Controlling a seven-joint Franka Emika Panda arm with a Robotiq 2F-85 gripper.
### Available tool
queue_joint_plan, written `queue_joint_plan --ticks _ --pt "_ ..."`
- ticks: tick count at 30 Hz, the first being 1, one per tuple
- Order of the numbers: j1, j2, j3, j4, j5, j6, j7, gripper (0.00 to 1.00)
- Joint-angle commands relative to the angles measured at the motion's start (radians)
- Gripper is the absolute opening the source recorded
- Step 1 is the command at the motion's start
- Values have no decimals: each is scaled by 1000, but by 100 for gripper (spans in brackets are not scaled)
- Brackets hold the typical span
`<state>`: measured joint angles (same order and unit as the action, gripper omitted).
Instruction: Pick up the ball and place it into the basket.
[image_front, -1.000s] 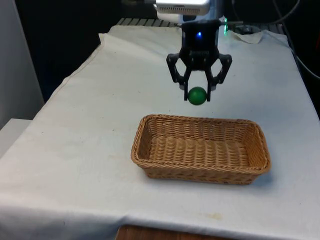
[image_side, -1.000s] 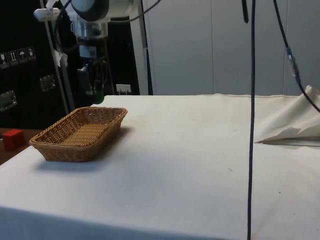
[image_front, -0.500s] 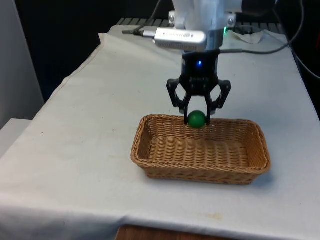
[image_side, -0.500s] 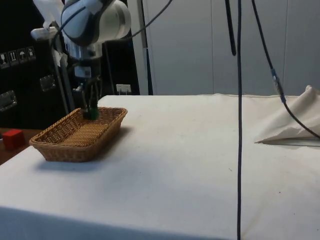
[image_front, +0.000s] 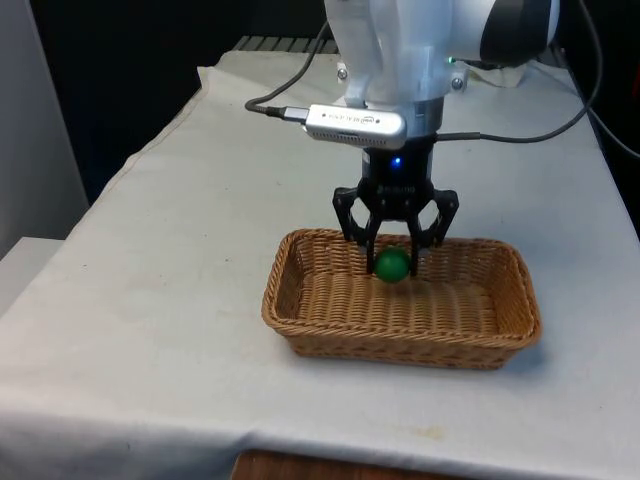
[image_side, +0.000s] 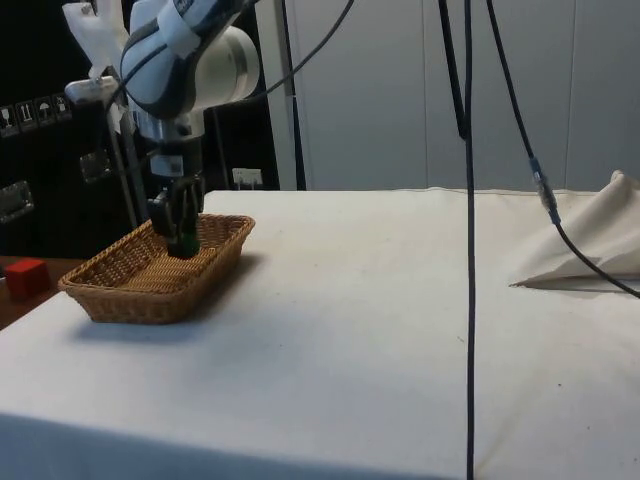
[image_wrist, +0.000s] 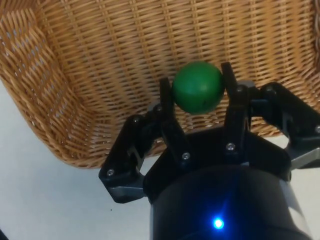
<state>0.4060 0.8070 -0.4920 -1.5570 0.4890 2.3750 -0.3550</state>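
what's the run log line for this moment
phase: place | gripper: shut on green ball | position: inside wicker basket, above its floor | ball released: no

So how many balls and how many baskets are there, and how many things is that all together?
Green ball, held by the gripper over the basket: 1
Wicker basket on the white cloth: 1
Total: 2
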Motion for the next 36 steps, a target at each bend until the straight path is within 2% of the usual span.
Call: queue_joint_plan --ticks 1,3,5,6,7,10,11,14,15,16,17,22,25,26,27,33,34,35,36 --pt "-4 5 5 7 4 2 -5 2" --pt "-4 7 4 9 3 1 -4 3" --pt "-4 8 3 11 3 1 -5 19" --pt "1 5 0 4 0 1 -1 27" --pt "-4 9 3 11 3 1 -5 27" --pt "-3 10 3 12 3 1 -5 53" --pt "-3 10 3 13 3 1 -5 71" --pt "-3 11 2 13 3 1 -5 97" --pt "-3 11 2 13 3 1 -5 100" --pt "0 7 -1 8 0 1 -2 100" --pt "-3 11 2 14 3 1 -5 100" --pt "-2 8 1 10 2 1 -4 100" --pt "9 -14 -5 -8 -1 3 -2 100" --pt "2 2 -2 8 0 0 -2 100" --pt "11 -20 -7 -14 -2 4 -2 100" --pt "27 -83 -11 -70 -17 11 1 100" --pt "28 -93 -12 -79 -20 12 1 100" --pt "18 -80 -4 -62 -16 1 -2 100" --pt "30 -104 -11 -88 -24 13 2 100"
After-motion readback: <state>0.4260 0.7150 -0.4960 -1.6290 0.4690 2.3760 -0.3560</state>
